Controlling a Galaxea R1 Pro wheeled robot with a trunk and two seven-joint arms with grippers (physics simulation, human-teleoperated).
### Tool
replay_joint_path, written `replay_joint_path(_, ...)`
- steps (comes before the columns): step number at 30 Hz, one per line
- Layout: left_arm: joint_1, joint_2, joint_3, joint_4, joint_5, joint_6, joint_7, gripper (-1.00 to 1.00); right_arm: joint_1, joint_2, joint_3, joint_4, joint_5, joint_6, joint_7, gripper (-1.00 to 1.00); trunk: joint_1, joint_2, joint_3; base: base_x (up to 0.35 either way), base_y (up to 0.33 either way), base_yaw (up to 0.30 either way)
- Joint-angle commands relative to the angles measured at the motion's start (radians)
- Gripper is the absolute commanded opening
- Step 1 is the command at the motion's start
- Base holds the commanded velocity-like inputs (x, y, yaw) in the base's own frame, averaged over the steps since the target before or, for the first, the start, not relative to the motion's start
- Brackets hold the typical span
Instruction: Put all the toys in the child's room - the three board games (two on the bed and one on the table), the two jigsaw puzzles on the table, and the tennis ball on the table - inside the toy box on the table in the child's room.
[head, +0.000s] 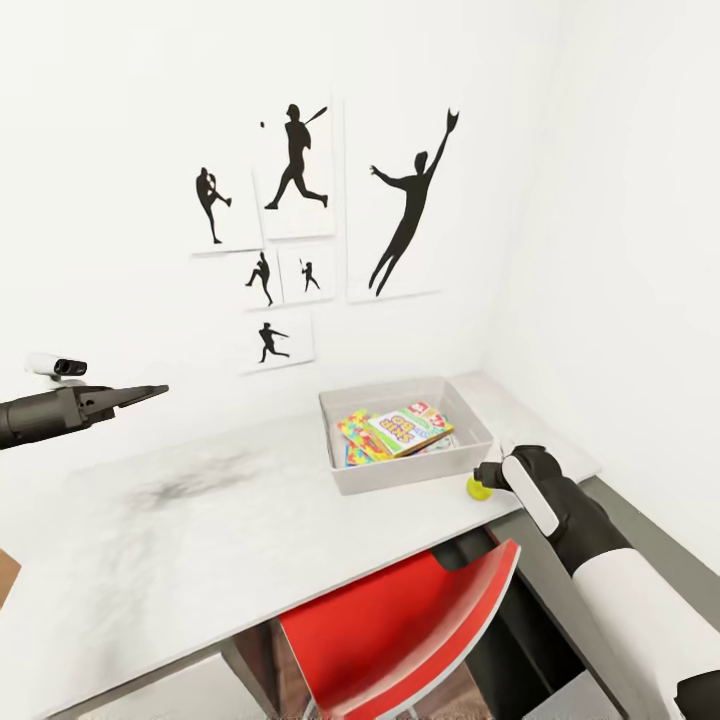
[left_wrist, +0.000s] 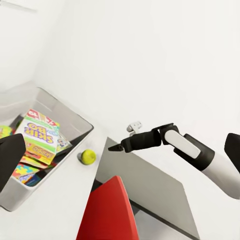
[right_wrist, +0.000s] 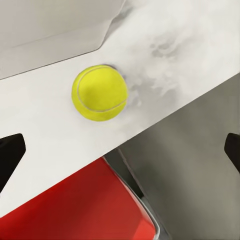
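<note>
At lower right, the right gripper, fingers spread, hovers over the tennis ball beside the toy box; the left gripper, at mid-left, is spread open too.

Tennis ball bright yellow-green with a paler curved seam. Counter pale grey-white, dark smudgy mottling in patches. Toy box light grey. Inside it, board game white with red, yellow, green areas and big letters; jigsaw puzzles yellow, pink, blue, green pieces. Chair red, light grey edge. Wall pictures white with black baseball-player silhouettes. Walls white. Right tool black; right arm black with white panels. Left tool black.
</note>
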Motion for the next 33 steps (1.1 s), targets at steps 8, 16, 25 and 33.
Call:
replay_joint_path(8,-0.001,0.002,0.006,0.000,0.005,0.012,-0.006,1.00,-0.001,-0.003,0.004,-0.001,-0.010,-0.072,0.000,1.00,0.001,-0.002,-0.015,0.000,0.000,0.000)
replay_joint_path(16,-0.001,0.002,0.022,0.000,0.000,0.011,-0.072,1.00,-0.001,-0.003,0.004,-0.010,-0.010,-0.088,0.010,1.00,0.001,-0.002,-0.028,0.000,0.000,0.000)
replay_joint_path(25,0.000,0.002,0.025,0.000,-0.002,0.009,-0.072,1.00,-0.001,-0.003,0.005,-0.039,-0.009,-0.091,0.011,1.00,0.001,-0.002,-0.043,0.000,0.000,0.000)
replay_joint_path(33,0.000,0.002,0.026,0.000,-0.003,0.009,-0.072,1.00,-0.001,-0.004,0.004,-0.046,-0.009,-0.091,0.011,1.00,0.001,-0.002,-0.056,0.000,0.000,0.000)
